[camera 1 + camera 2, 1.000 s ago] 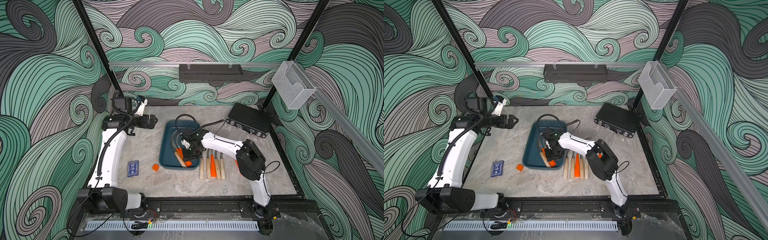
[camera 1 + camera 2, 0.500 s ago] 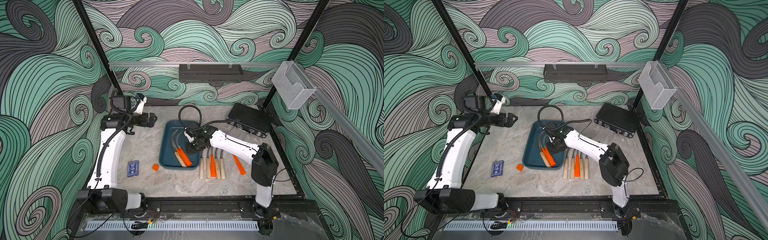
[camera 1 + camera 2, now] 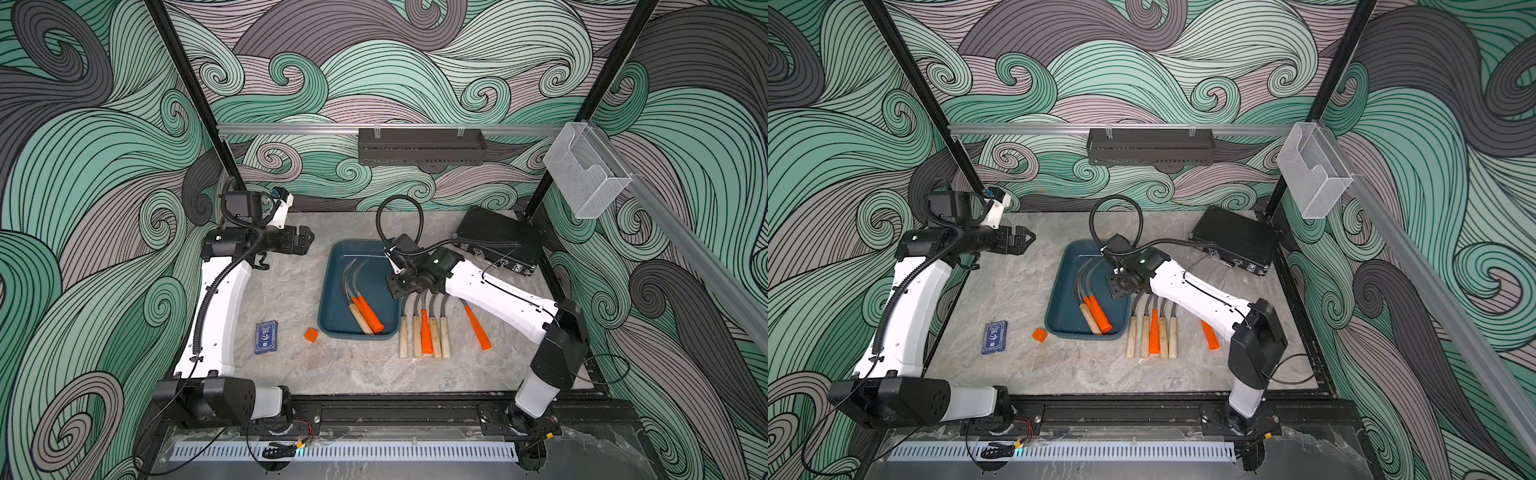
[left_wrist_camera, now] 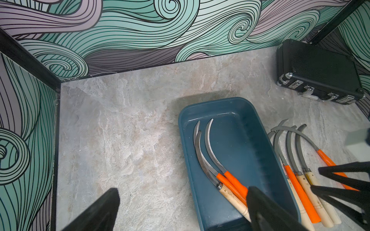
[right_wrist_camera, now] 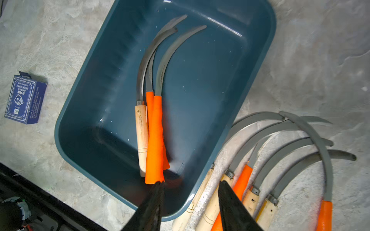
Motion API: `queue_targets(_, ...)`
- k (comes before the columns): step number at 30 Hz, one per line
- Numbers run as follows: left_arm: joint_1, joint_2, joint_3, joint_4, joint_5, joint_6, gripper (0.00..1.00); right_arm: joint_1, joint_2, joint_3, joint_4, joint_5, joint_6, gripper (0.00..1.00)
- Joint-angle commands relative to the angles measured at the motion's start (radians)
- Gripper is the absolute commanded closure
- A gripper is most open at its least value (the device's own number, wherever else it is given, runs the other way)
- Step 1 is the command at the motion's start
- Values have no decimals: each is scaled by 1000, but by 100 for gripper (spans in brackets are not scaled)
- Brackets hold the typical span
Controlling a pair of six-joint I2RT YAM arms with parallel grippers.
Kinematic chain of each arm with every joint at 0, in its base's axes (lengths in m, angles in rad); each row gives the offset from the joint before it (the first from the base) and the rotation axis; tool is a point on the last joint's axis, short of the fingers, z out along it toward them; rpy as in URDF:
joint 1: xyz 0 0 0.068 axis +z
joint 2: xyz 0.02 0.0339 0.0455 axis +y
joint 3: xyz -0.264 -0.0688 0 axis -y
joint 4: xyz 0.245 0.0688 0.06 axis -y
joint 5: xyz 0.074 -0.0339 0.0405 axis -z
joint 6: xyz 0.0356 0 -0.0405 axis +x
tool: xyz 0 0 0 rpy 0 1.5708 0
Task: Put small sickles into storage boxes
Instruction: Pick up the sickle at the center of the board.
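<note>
The dark teal storage box lies mid-table; three small sickles rest inside it, two with orange handles and one wooden. Several more sickles lie side by side on the table right of the box, and a lone orange-handled one lies further right. My right gripper hovers over the box's right rim and the blade tips. In the right wrist view it is open with nothing between its fingers. My left gripper hangs open and empty, left of the box's far end.
A black latch case sits at the back right. A blue card box and a small orange cube lie left of the storage box. A clear bin and a black rack hang on the walls.
My right gripper has drawn back out of the box toward its right rim, leaving an orange-handled sickle inside. Its arm swung aside and uncovered the lone orange sickle. The left arm barely moved.
</note>
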State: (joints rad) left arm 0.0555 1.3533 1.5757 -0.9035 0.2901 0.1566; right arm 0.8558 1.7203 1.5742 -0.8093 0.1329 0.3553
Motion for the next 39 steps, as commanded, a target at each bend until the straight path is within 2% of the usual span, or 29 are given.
queue_targets(1, -4, -17, 42, -24, -11, -5, 2, -9, -59, -18, -1, 156, -2, 54)
queue_targets(2, -5, -16, 44, -27, -11, -5, 1, -17, -79, -22, -16, 176, 5, 54)
queue_targets(3, -5, -15, 49, -30, -9, -6, 1, -35, -96, -24, -43, 171, 19, 40)
queue_targets(4, -5, -14, 52, -32, -9, -7, 2, -61, -121, -49, -41, 136, 24, 15)
queue_targets(5, -5, -13, 53, -32, -9, -8, 2, -100, -147, -88, -19, 77, 39, 1)
queue_targets(7, -5, -13, 52, -31, -6, -9, 1, -174, -166, -133, -1, -47, 53, 1)
queue_targets(11, -5, -13, 41, -19, -5, -18, 1, -203, -187, -168, -12, -44, 47, 1)
queue_targets(17, -5, -7, 43, -23, 0, -14, 1, -217, -207, -256, 41, -125, 54, 1)
queue_targets(23, -5, -13, 31, -29, 5, 0, 1, -217, -269, -350, 119, -195, 69, 11)
queue_targets(33, -5, -27, 18, -51, 58, -3, 1, -218, -397, -484, 170, -174, 152, 18)
queue_targets(39, -5, -23, 28, -62, 82, -8, 1, -219, -488, -543, 183, -148, 177, 17)
